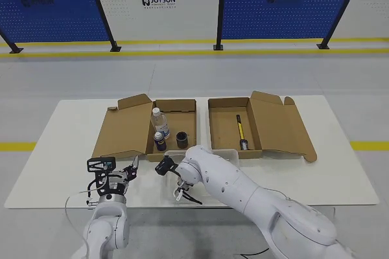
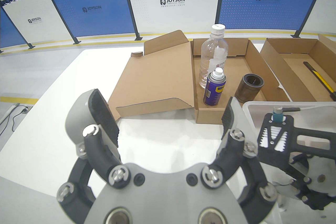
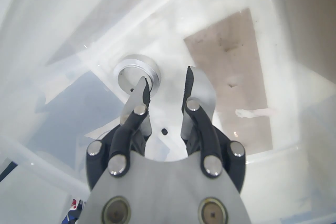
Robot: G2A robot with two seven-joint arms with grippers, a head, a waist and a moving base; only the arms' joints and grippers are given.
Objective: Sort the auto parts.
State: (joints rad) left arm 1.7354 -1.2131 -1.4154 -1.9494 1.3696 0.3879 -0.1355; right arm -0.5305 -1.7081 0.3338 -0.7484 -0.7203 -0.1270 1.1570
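On the white tabletop [image 1: 58,162], close to the near edge, a clear bin [image 1: 227,154]. Down inside it, the right end effector [image 3: 166,78], fingers a little way apart, holding nothing.

On the bin floor, a silver ring [image 3: 136,60]: small, round and shiny, with a big hole in the middle. Lies flat. One dark fingertip [image 3: 143,89] right over the hole, the other off to the side of the ring, so part of the rim sits between the two. Hard to tell if touching. Not far from the ring, a tiny black speck [image 3: 164,131] on the bin floor.

Beside the bin, over bare tabletop, the left end effector [image 2: 164,109]. Spread wide, nothing in it.

Farther back, two open brown boxes side by side. In the left box [image 2: 246,57]: a clear bottle [image 2: 214,57] with a white cap, standing up; a blue spray can [image 2: 214,88] just in front of it, also standing; a short black tube [image 2: 249,88] next to the can, hollow and upright. In the right box [image 1: 227,123]: a long yellow and black tool [image 1: 240,131], lying flat.
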